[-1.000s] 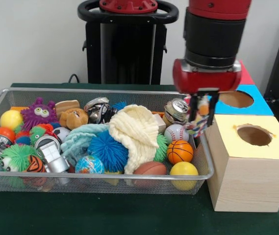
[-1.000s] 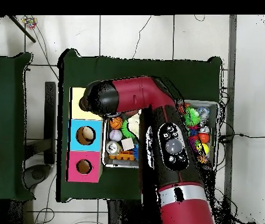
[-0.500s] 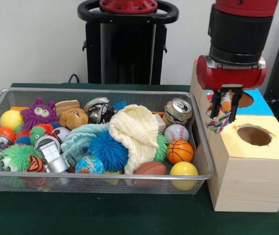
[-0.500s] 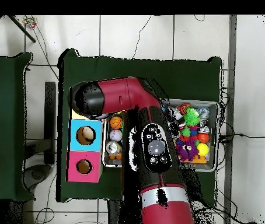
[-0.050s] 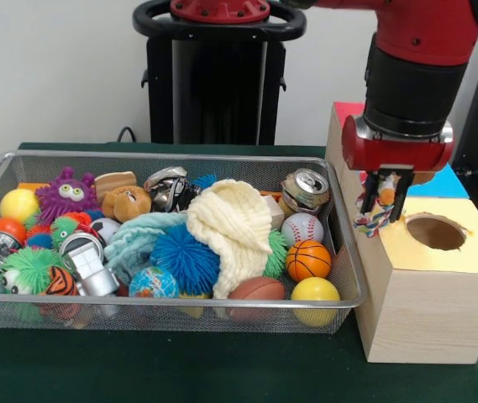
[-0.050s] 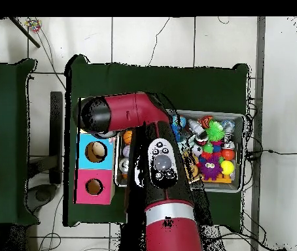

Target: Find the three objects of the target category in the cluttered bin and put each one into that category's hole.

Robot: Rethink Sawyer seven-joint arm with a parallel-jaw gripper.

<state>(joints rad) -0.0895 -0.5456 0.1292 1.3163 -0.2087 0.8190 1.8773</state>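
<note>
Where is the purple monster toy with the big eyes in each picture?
Front view: the purple monster sits in the bin's far left corner, beside the yellow ball.
Overhead view: the purple monster lies at the bin's lower right, again next to the yellow ball.
Shared landmark: the yellow ball touching it, and the blue box at the bin's other end.

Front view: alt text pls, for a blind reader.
A red robot gripper holds a multicoloured rope toy above the yellow-topped wooden box, just beside its round hole. A wire bin of balls, cans and plush toys sits alongside.
</note>
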